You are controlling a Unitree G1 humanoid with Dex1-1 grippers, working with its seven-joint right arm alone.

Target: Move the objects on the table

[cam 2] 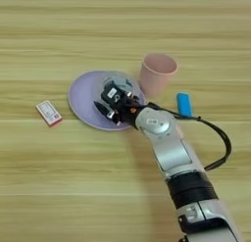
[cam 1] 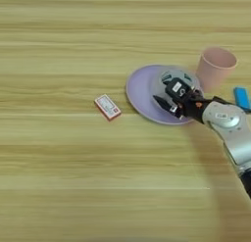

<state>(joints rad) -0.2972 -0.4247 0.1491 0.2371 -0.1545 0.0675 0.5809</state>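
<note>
My gripper (cam 2: 109, 105) sits over the right half of a lilac plate (cam 2: 81, 96) at the middle of the table (cam 1: 59, 177). The roll of clear tape (cam 1: 169, 78) lies on that plate, just under and behind the black fingers; whether they grip it I cannot tell. The pink cup (cam 2: 158, 72) stands upright at two o'clock from the plate, just beside its rim. The blue block (cam 2: 184, 104) lies at three o'clock, past my forearm. A small red-and-white box (cam 1: 107, 107) lies at nine o'clock, near the plate.
</note>
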